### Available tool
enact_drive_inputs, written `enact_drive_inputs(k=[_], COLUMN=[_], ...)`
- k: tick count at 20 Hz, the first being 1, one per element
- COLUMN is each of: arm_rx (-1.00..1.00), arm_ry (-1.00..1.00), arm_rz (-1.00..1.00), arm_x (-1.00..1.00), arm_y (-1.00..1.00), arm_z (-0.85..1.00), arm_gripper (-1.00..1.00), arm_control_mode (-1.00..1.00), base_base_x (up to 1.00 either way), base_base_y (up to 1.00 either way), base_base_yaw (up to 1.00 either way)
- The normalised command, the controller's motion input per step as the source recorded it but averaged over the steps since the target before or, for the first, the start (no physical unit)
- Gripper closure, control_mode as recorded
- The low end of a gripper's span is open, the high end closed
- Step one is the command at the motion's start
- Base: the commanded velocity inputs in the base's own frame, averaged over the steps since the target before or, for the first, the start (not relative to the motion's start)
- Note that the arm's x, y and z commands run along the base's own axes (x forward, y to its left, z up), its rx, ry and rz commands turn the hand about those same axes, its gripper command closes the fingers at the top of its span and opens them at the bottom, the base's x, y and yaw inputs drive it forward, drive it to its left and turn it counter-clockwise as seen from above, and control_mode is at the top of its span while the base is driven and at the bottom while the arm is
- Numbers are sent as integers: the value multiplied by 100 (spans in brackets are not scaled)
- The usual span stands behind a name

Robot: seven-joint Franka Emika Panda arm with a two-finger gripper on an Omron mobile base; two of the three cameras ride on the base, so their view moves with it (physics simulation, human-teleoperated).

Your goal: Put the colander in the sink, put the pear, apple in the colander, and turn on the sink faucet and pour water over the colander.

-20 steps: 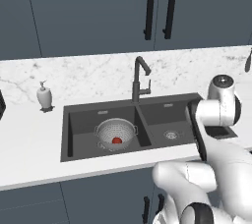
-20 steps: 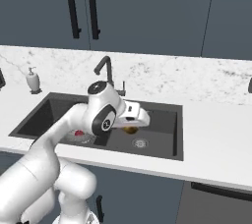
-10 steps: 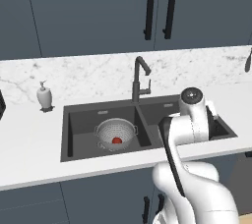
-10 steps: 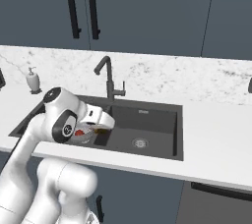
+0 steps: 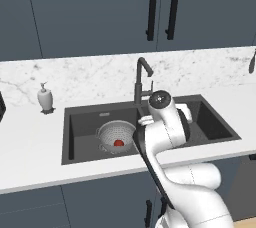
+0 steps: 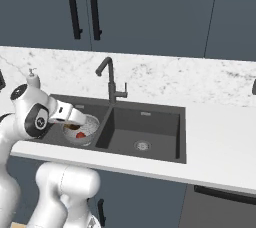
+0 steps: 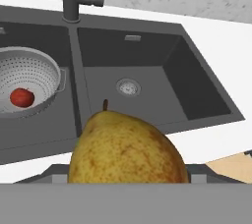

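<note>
The sink (image 5: pixel 90 122) holds the colander (image 5: pixel 116 135) in its left basin, the apple (image 5: pixel 118 143) inside it. The hand view alone shows the pear (image 7: pixel 127 152) up close, gripped in the jaws above the sink's front edge.

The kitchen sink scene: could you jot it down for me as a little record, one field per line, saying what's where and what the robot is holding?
colander: in the left basin of the sink
apple: lying inside the colander
pear: held in the gripper, near the colander
sink faucet: behind the divider between basins, no water seen running
right basin: only its drain
soap dispenser: on the counter, left of the sink
</note>
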Motion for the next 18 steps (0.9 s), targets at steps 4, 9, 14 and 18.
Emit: enact_drive_inputs(k=[4, 9, 14, 18], arm_rx=[2, 1, 5, 12], arm_ry=[1, 0, 14, 25], arm_rz=[0, 0, 0, 0], arm_x=[40, 66, 81, 63], arm_y=[88, 47, 18, 3], arm_z=[1, -14, -35, -54], arm_gripper=[100, 100, 100, 100], arm_control_mode=[-100, -100, -100, -100], base_base_x=[0, 0, 0, 0], base_base_y=[0, 0, 0, 0], base_base_yaw=[0, 0, 0, 0])
